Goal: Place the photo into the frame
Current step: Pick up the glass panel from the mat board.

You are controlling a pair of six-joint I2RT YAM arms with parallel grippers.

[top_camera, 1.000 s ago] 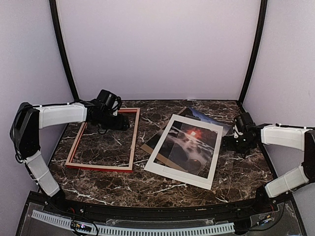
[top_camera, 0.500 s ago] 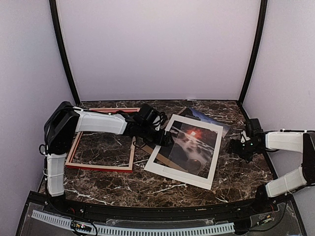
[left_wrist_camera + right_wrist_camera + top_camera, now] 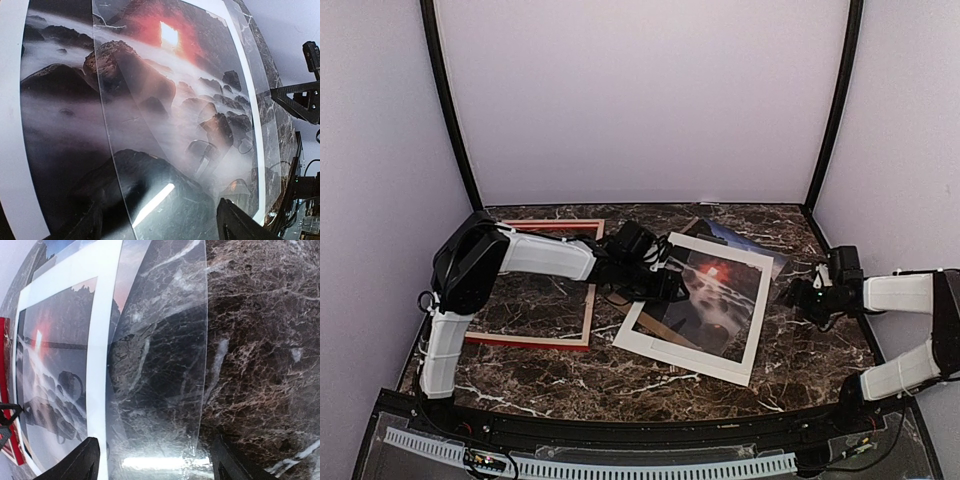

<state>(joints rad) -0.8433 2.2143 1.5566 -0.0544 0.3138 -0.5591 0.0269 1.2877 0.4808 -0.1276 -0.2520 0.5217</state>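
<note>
The photo lies at the table's centre under a white mat, its blue sky corner sticking out at the back. Its red glow and misty rocks fill the left wrist view. A clear sheet lies over it and reaches onto the marble. The red frame lies flat on the left, empty. My left gripper hovers open over the mat's left edge, its tips spread above the sheet. My right gripper stands open at the sheet's right edge, holding nothing.
A brown backing board peeks out from under the mat's left side, beside the frame. Dark marble table with purple walls close on three sides. Black corner poles stand at the back.
My left arm swung from above the frame rightward to the mat's left edge. The right gripper stayed almost in place and its jaws narrowed slightly.
</note>
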